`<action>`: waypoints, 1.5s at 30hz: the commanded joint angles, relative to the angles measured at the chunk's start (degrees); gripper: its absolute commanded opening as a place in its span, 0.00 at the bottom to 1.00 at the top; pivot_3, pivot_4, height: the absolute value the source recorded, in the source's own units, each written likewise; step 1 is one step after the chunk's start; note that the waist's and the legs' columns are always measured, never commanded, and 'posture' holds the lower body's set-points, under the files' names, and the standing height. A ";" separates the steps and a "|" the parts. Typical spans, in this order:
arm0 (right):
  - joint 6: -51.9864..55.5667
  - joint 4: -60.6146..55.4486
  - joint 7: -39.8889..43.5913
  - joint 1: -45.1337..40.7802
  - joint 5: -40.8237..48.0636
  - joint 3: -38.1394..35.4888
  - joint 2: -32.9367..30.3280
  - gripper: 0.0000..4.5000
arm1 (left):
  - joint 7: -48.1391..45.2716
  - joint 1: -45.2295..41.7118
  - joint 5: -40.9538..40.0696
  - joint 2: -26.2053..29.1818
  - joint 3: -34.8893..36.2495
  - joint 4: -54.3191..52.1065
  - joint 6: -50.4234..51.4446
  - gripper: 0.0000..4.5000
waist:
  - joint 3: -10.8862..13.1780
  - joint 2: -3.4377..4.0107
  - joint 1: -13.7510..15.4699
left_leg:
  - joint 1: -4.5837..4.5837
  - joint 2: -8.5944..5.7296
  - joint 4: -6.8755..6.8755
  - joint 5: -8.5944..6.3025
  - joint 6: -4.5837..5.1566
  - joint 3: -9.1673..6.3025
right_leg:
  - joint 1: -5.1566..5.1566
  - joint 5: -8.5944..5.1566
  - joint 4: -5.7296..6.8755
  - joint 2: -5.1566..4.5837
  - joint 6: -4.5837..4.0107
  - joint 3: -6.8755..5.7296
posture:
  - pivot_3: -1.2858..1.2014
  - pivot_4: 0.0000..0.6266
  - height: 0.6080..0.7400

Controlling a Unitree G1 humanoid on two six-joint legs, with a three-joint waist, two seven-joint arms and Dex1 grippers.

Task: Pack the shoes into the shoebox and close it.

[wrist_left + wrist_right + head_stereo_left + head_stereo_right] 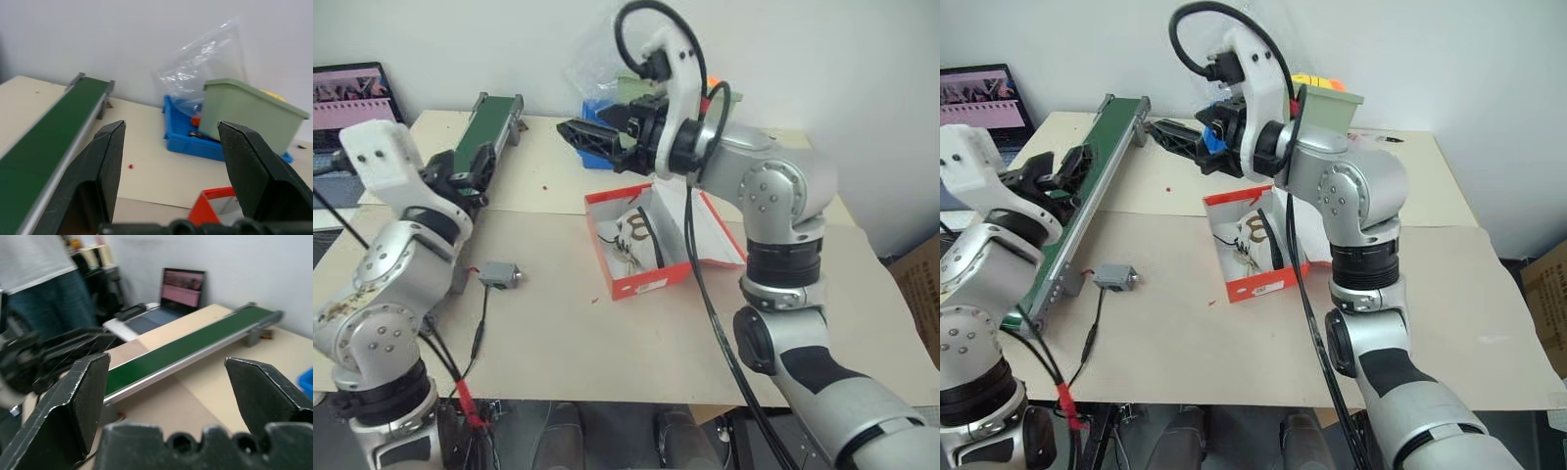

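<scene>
Red-orange shoebox point(641, 245) sits open mid-table with one shoe point(631, 235) inside, so you find the right gripper point(582, 137) lifted above it and the left gripper point(470, 181) aside, both spread wide and empty.

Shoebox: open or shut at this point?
Open. The shoebox shows its white inside, with a cream shoe lying in it, and its lid is folded out to the side.

One red shoebox point(651, 284), one green conveyor belt point(1087, 201), one blue tray point(188, 139), one laptop point(181, 291).
</scene>
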 commanded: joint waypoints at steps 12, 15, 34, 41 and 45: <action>-25.68 7.17 17.83 5.99 -8.00 8.97 -6.79 0.98 | -15.31 21.14 15.95 0.78 7.69 2.16 -16.87 0.72 | 0.03 0.04 -0.49 | -0.02 0.03 -0.13 0.00 0.00 0.11 | -0.24 0.02 0.05 0.02 -0.05 0.14 | 0.52 0.24 1.00; -27.12 9.35 18.55 5.92 -8.21 8.84 -6.33 0.98 | -17.12 22.46 17.07 0.08 8.96 3.64 -18.78 0.72 | 0.03 0.04 -0.12 | -0.03 0.03 -0.12 0.01 -0.01 0.11 | -0.22 0.02 0.04 0.01 -0.06 0.13 | 0.52 0.24 1.00; -29.62 14.02 20.13 6.34 -9.73 8.68 -5.99 1.00 | -22.78 26.79 20.94 -2.80 10.40 6.46 -23.09 0.98 | 0.03 0.04 -0.32 | -0.02 0.04 -0.12 0.00 0.00 0.12 | -0.22 0.02 0.05 0.02 -0.06 0.14 | 0.52 0.24 1.00; -29.69 13.80 19.53 6.58 -10.11 8.74 -5.63 1.00 | -25.34 26.15 22.52 -2.41 9.51 10.52 -24.24 0.98 | 0.03 0.04 -0.32 | -0.02 0.04 -0.12 0.00 0.00 0.12 | -0.22 0.03 0.05 0.02 -0.06 0.14 | 0.52 0.24 1.00; -29.51 13.57 19.04 6.69 -10.36 8.68 -5.84 1.00 | -26.95 23.86 23.49 -1.88 8.02 13.51 -25.19 0.98 | 0.03 0.04 -0.19 | -0.02 0.04 -0.11 0.01 0.00 0.10 | -0.21 0.03 0.06 0.01 -0.06 0.12 | 0.52 0.24 1.00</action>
